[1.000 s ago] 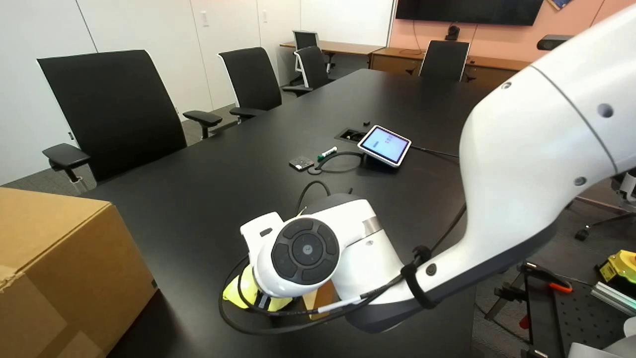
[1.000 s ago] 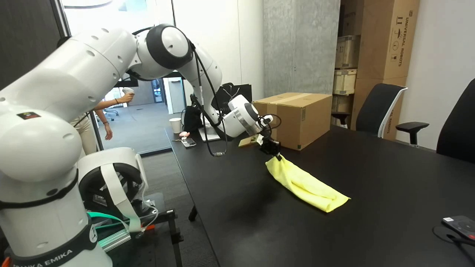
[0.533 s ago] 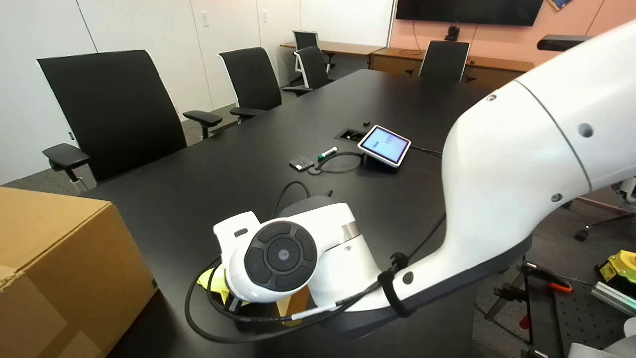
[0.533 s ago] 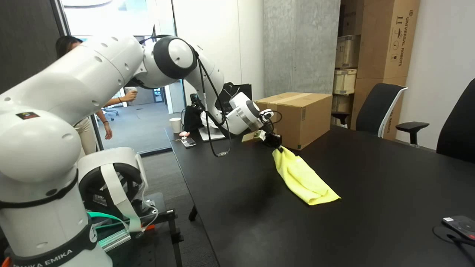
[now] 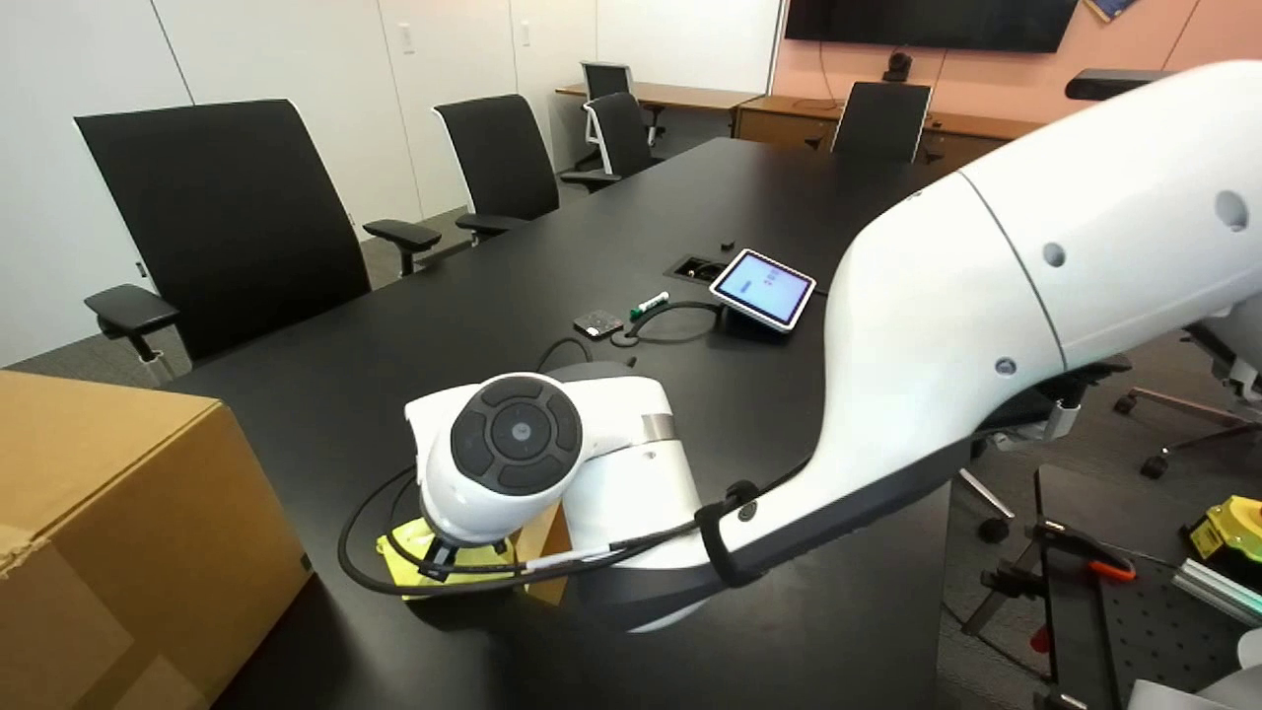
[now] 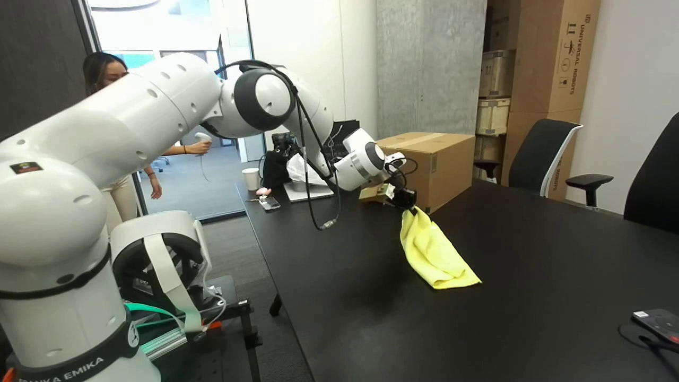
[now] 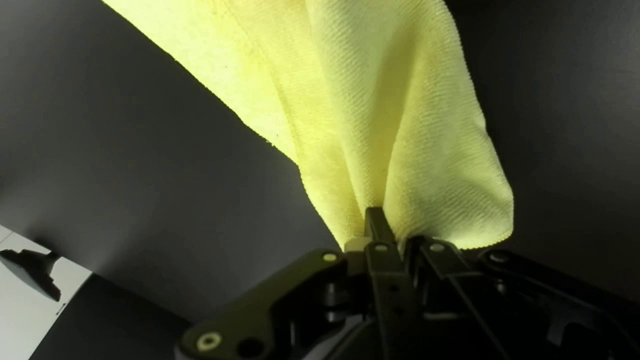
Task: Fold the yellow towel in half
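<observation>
The yellow towel (image 6: 435, 254) slants from my gripper (image 6: 412, 210) down toward the black table, its lower corner resting on or close to the surface. In the wrist view, the yellow towel (image 7: 340, 100) gathers into soft lengthwise folds that run into the gripper (image 7: 392, 227). The jaws are closed on its pinched edge, and a loose flap bulges out to the right. One of the dark fingers (image 7: 377, 225) shows against the cloth; the other is mostly hidden. Only part of the towel (image 5: 409, 557) appears beneath the wrist in an exterior view.
A large cardboard box (image 6: 440, 178) stands just behind the gripper. A small tan piece is fixed to the wrist. Farther along the table (image 5: 434, 335) are a tablet (image 5: 764, 289), a green marker (image 5: 649, 304) and a small dark square item (image 5: 597, 323). A remote (image 6: 659, 323) lies near the edge.
My gripper has moved toward the large cardboard box and up slightly, still holding the towel. The towel's lower end has been drawn along after it and the cloth hangs more steeply.
</observation>
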Tool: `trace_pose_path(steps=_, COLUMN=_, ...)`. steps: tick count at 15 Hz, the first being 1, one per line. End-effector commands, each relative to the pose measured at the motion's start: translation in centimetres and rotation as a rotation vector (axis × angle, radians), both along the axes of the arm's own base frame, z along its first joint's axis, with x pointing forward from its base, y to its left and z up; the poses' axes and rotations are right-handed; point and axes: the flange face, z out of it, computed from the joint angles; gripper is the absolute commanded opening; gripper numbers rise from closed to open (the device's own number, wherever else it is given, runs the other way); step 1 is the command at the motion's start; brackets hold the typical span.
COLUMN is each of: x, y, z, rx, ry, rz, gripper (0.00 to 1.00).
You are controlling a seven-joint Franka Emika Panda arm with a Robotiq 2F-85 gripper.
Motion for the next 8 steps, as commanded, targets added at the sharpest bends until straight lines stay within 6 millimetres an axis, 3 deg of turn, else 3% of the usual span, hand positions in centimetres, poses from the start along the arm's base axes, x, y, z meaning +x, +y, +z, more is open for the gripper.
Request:
trace_pose_path(steps=1, x=2.8, y=-0.3, z=-1.1, rx=0.031, ry=0.027, rz=-0.004, gripper=0.07)
trace_pose_path(steps=4, x=3.6, y=-0.6, z=-2.7, rx=0.024, ry=0.039, rz=-0.030, gripper=0.12)
trace_pose_path(steps=5, x=3.9, y=-0.7, z=-2.7, rx=0.037, ry=0.058, rz=-0.048, gripper=0.34)
trace_pose_path(steps=8, x=4.1, y=0.0, z=-1.7, rx=0.065, ry=0.061, rz=-0.047, gripper=0.42)
